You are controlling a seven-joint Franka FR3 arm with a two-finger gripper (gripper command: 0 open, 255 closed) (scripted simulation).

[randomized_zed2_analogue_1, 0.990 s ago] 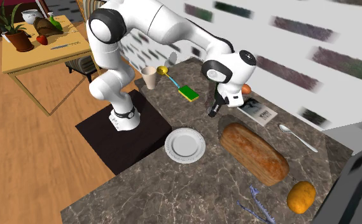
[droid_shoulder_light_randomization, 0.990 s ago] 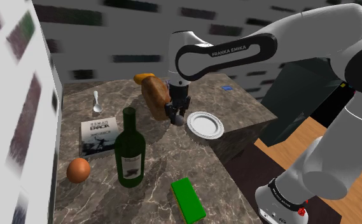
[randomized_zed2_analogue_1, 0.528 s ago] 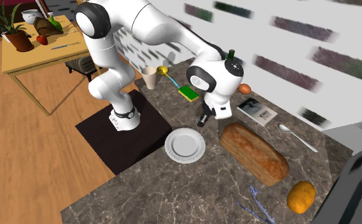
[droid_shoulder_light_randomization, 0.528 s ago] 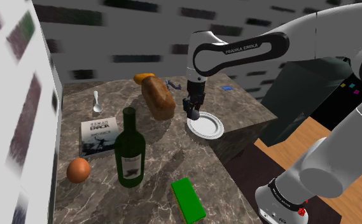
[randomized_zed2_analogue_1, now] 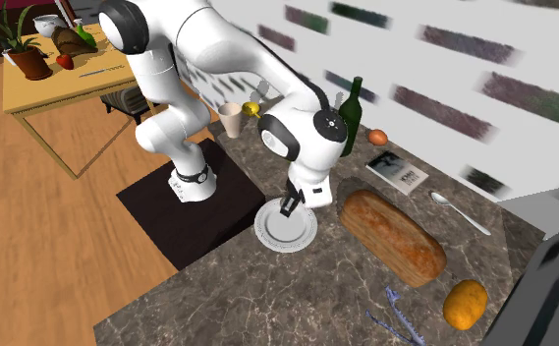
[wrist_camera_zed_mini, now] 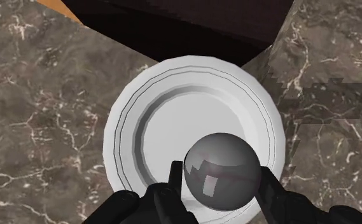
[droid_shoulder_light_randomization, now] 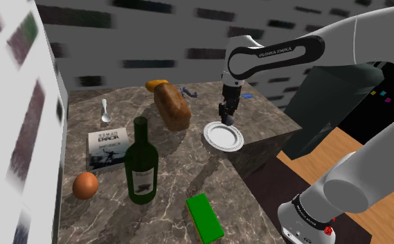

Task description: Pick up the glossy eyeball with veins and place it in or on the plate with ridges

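1. Since one second ago, the gripper [droid_shoulder_light_randomization: 228,119] has travelled from beside the bread loaf [droid_shoulder_light_randomization: 172,106] to a place above the plate [droid_shoulder_light_randomization: 215,141], towards the shoulder view's right.
2. Going from the shoulder view's left, an orange egg-shaped thing [droid_shoulder_light_randomization: 85,185], a book [droid_shoulder_light_randomization: 108,147] and a green bottle [droid_shoulder_light_randomization: 141,163] are all well apart from the plate. The bread loaf lies near the plate.
3. In the wrist view the two black fingers [wrist_camera_zed_mini: 176,177] clasp the eyeball [wrist_camera_zed_mini: 222,169] between them, over the inner part of the plate [wrist_camera_zed_mini: 173,121]. Whether the eyeball touches the plate I cannot tell.
4. The eyeball is drawn grey and glossy. Only one thin reddish line shows on it; other veins are hard to make out.
5. In the wrist view the eyeball and fingers cover a part of the plate's ridged rim.
6. In the second exterior view the gripper [randomized_zed2_analogue_1: 287,206] covers the far edge of the plate [randomized_zed2_analogue_1: 297,234], the eyeball cannot be made out, and the bottle [randomized_zed2_analogue_1: 354,103] stands partly behind the arm.
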